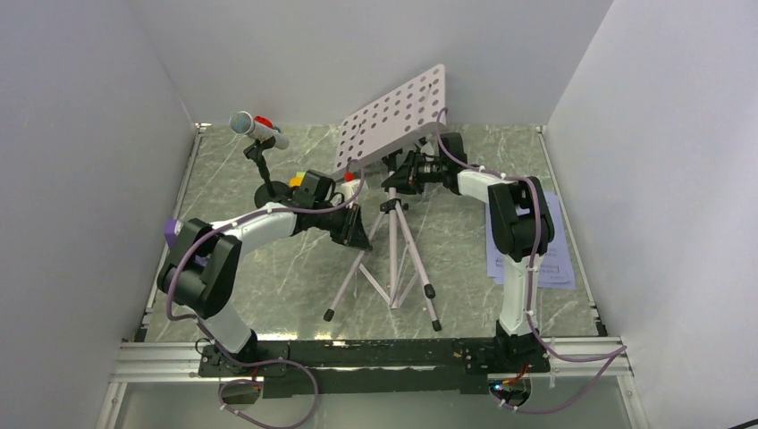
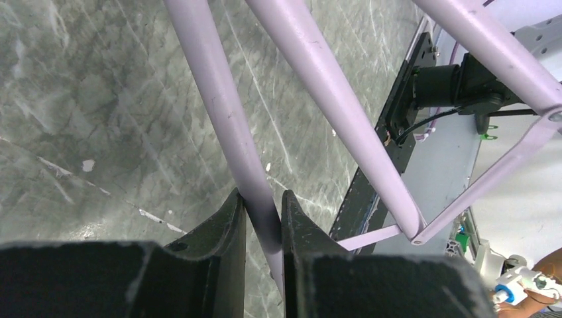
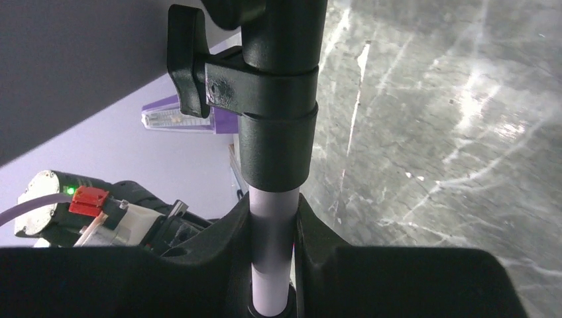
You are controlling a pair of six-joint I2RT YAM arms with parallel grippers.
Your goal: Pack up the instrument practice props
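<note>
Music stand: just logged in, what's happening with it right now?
Both arms hold the music stand, upright on the table with legs spread. The left tool is shut on one tripod leg; the right tool is shut on the centre pole just below the black clamp. The sheet-music pages lie by the right arm.

A grey marble-patterned table (image 1: 277, 286) stands enclosed by plain white walls (image 1: 80, 134).

Pale lilac perforated music stand (image 1: 393, 121) stands upright at centre, tripod legs spread, desk tilted. Silver microphone (image 1: 256, 130) sits angled on its black round-base stand, far left. Orange-and-yellow block (image 1: 295, 181) lies by that base, partly hidden. Pale sheet-music pages (image 1: 561, 255) lie flat at the right edge. Purple bit at left is probably the metronome (image 1: 172, 231).
</note>
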